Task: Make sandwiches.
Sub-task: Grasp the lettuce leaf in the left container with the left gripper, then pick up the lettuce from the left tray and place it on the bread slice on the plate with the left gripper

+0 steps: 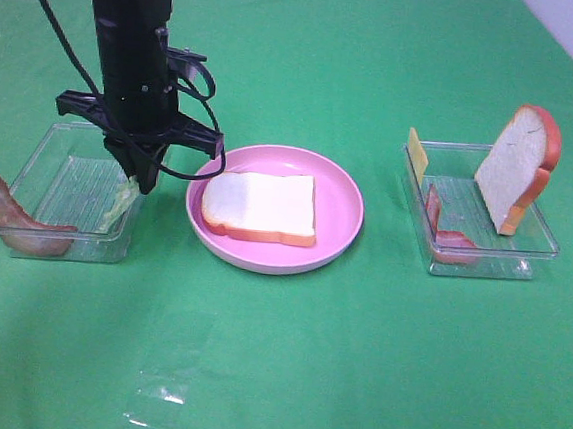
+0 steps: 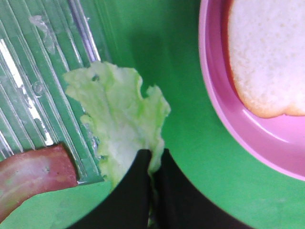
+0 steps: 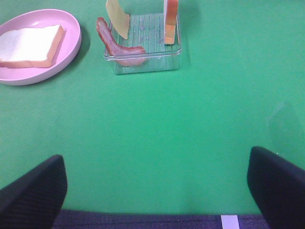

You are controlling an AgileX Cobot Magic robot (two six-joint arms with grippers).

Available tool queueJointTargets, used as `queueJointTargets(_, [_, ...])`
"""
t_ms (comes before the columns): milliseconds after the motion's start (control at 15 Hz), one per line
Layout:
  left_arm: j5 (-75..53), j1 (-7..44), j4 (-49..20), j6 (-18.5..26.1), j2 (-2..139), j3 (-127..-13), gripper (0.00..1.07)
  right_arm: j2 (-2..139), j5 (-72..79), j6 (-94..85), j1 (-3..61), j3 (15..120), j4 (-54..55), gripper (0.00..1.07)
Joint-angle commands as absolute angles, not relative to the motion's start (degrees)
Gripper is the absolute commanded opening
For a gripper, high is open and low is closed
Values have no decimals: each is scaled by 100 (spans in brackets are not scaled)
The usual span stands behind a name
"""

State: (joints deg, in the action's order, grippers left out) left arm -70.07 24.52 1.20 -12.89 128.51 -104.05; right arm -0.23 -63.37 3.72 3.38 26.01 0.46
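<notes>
Left gripper [image 2: 152, 155]: jaws pinched shut on the edge of the lettuce leaf [image 2: 119, 114], at the plate-side wall of the left tray [image 1: 69, 170]. The leaf lies across that tray's rim, part on the ribbed floor, part over the green cloth. Only a narrow margin sits between the fingers.

Right gripper [image 3: 152, 191]: jaws spread wide, empty, well back from the right tray [image 3: 143, 62].

Bread slice [image 1: 262, 207] lies flat on the pink plate [image 1: 343, 194], with nothing on it yet.

Risks, as I judge them:
- The grip is thin, so the leaf may slip free or tear on the lift.
- The limp leaf may catch the tray wall and tug the light tray, or disturb the bacon strip [image 2: 33, 171] draped on it.
- The leaf may land folded, or partly off the bread.
</notes>
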Motion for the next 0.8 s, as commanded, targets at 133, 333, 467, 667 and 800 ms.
queueJointTargets(133, [-7580,2475,97,-1324,12846,-10371,0,-172,-6297,332,304,2595,0,98])
queueJointTargets(333, [-7580,2475,103,-1329,12427,-10376,0,-172,-6297,332,304,2595,0,98])
queueJointTargets(467, [-7580,2475,0,-1346,12078,-10376,0,-172,-6297,332,304,2595,0,98])
queueJointTargets(667, [-7374,2475,-607,-1152,11534,-10388,0,-172,-6297,332,304,2595,0,98])
queueJointTargets(800, [-6961,2475,-1461,-705,11545,-10422,0,-172,-6297,332,304,2595,0,98])
